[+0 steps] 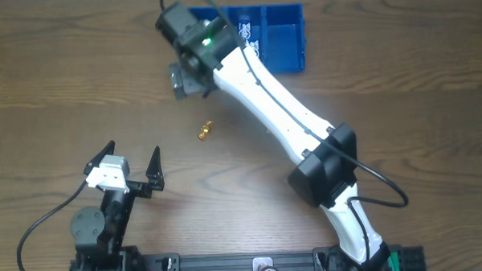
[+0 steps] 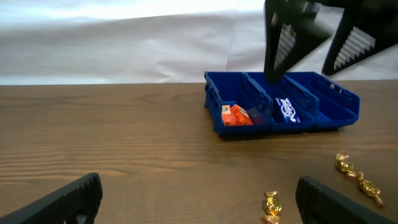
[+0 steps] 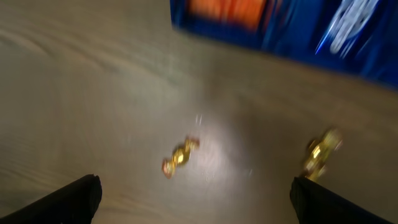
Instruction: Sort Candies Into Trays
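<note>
Hanging over the counter [image 1: 62, 77], the right claw [image 1: 187, 79] sits just short of the blue tray [image 1: 290, 57], on the near side of it, at the end of the white right arm that reaches across the middle from its base. Its two fingers are spread wide with nothing between them; the left wrist view shows the same claw [image 2: 314, 50] raised above the tray [image 2: 336, 115], jaws apart and empty. In its own wrist view the claw [image 3: 194, 183] has bare wood below it and two gold-wrapped candies lying on the counter: one candy [image 3: 180, 155] roughly between the fingers, the second candy [image 3: 322, 149] off toward one finger, closer to the tray [image 3: 292, 43].

The tray has three compartments side by side. An orange candy [image 2: 233, 115] lies in the end compartment, and a blue-and-white wrapper [image 2: 287, 109] in the middle one; the third is empty.

The left claw [image 1: 134, 149] is held up near its own base, well apart from the tray, fingers wide open and holding nothing. From its wrist view [image 2: 199, 183], a gold candy [image 2: 271, 205] lies on the counter near one finger, with two more gold pieces [image 2: 357, 177] farther out to the side, close together. From above, a single gold candy [image 1: 205, 130] shows on the open wood between the two claws.
</note>
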### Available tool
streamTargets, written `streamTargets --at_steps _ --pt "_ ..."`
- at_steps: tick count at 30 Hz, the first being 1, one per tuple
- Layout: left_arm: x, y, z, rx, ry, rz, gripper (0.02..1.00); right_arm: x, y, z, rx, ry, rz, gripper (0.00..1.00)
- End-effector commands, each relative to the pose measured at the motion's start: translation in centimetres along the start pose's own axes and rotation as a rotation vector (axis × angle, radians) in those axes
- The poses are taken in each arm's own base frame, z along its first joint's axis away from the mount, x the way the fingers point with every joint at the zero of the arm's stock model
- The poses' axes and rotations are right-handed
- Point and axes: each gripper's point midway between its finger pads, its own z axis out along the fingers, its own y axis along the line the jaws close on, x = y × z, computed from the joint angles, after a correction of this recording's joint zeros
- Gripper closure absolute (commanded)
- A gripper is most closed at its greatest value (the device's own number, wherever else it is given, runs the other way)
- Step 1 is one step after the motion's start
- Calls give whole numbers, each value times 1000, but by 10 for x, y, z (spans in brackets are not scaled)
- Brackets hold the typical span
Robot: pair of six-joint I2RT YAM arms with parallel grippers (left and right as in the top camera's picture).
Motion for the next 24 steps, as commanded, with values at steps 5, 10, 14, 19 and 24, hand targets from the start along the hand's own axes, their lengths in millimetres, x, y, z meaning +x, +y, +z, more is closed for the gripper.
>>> streamTargets --at_steps 5,10,14,19,24 --pt "16 -1 1 10 43 -12 20 67 3 78 70 164 131 1" --pt "16 -1 1 10 43 -12 20 81 2 102 72 177 146 1" --pt "16 -1 1 10 43 -12 20 86 2 119 84 192 149 9" --pt "16 -1 1 10 43 -12 20 86 12 132 67 176 137 27" --pt "16 -1 1 10 43 -12 20 86 13 133 68 175 147 93"
